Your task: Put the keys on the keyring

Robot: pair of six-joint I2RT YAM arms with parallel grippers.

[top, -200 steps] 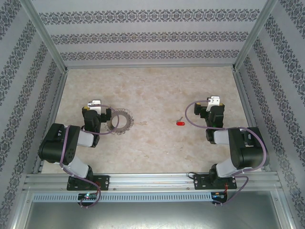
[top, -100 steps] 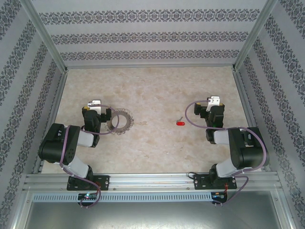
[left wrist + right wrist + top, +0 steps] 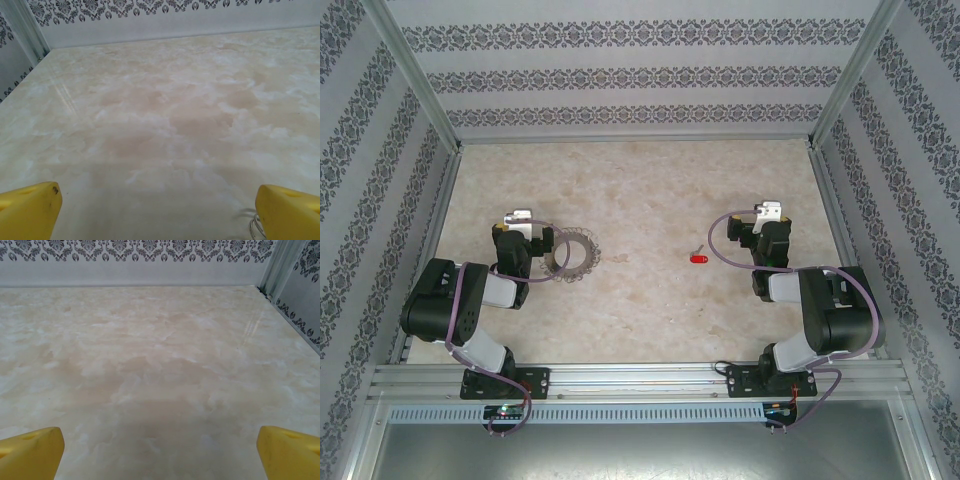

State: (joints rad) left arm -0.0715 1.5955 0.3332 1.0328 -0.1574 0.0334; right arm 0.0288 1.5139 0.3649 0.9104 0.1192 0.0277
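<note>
The left gripper (image 3: 160, 220) is spread wide and holds nothing. Its yellow fingers (image 3: 27, 210) sit at the bottom corners of the left wrist view, with bare table (image 3: 165, 125) between them. The keyring (image 3: 572, 254) lies flat just to this gripper's right. In the wrist view a few of its silver loops show at the inner edge of the right finger, though whether they touch it I cannot tell. Ahead of the gripper the table runs open to the back wall (image 3: 175, 27). Ahead and to its left, a metal post (image 3: 22, 22) marks the corner, and the left wall runs along that side.

The right gripper (image 3: 160, 460) is also spread wide and empty, with only bare table between its fingers. The key (image 3: 698, 258) lies on the table to this gripper's left, clearly apart from it and a little behind its fingertips. Ahead there is open table up to the back wall. Ahead and to its right stands the right post (image 3: 280, 265), and the right wall is near on that side.

Between key and keyring lies a stretch of bare table. Behind both grippers the arms fold back toward the rail (image 3: 640, 375) at the near edge.
</note>
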